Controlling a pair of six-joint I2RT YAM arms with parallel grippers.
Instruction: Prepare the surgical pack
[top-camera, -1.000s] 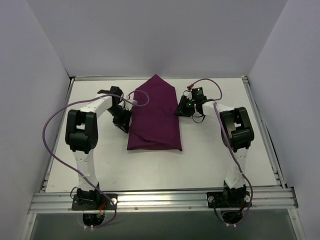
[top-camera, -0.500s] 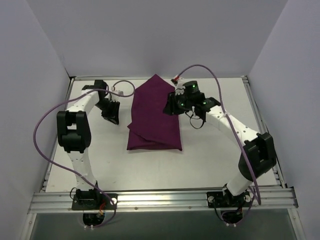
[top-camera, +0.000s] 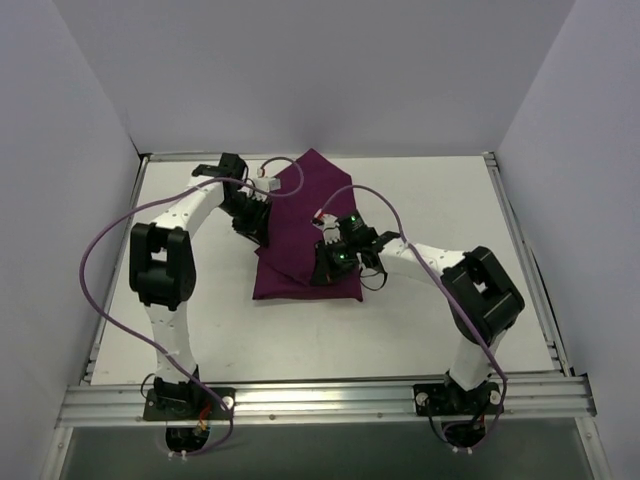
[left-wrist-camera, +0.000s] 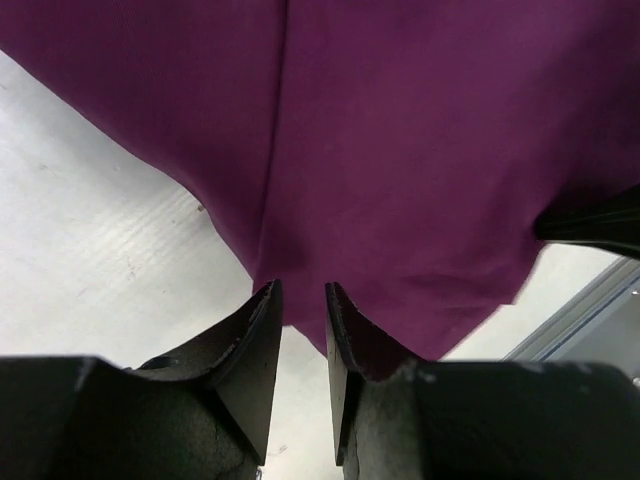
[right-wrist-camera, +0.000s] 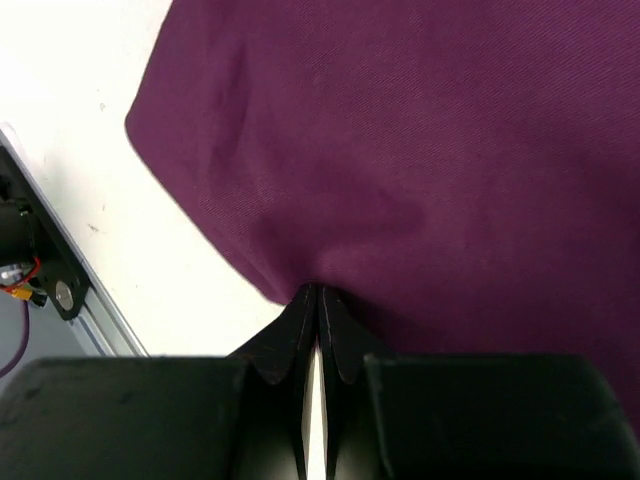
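- the dark purple cloth (top-camera: 310, 215) lies folded into a long bundle on the white table (top-camera: 420, 320), in the middle of the far half, between the two arms.
- its far end comes to a point toward the back wall; its near end is squared off and looks fuller.
- no tray, instrument or gauze shows in any view; only cloth is visible.
- the left gripper (left-wrist-camera: 300, 292) sits at the bundle's left edge, about halfway along its length.
- its claw is released: the two black fingers (left-wrist-camera: 255, 340) stand narrowly apart, with a clear gap between them.
- the cloth's edge reaches just to the fingertips and a bit of it shows in the gap, but the fingers do not press on it.
- the right gripper (right-wrist-camera: 315, 292) is over the near right part of the bundle, close to the squared end.
- its claw is clenched, the fingers pressed together with only a hairline slit between them.
- the tips meet right at an edge of the cloth, where soft creases run toward them; i cannot tell whether any fabric is nipped between them.
- a purple cable (top-camera: 95, 270) loops out from the left arm over the table's left side.
- an aluminium rail (top-camera: 330, 400) runs along the near edge, where both arm bases are bolted.
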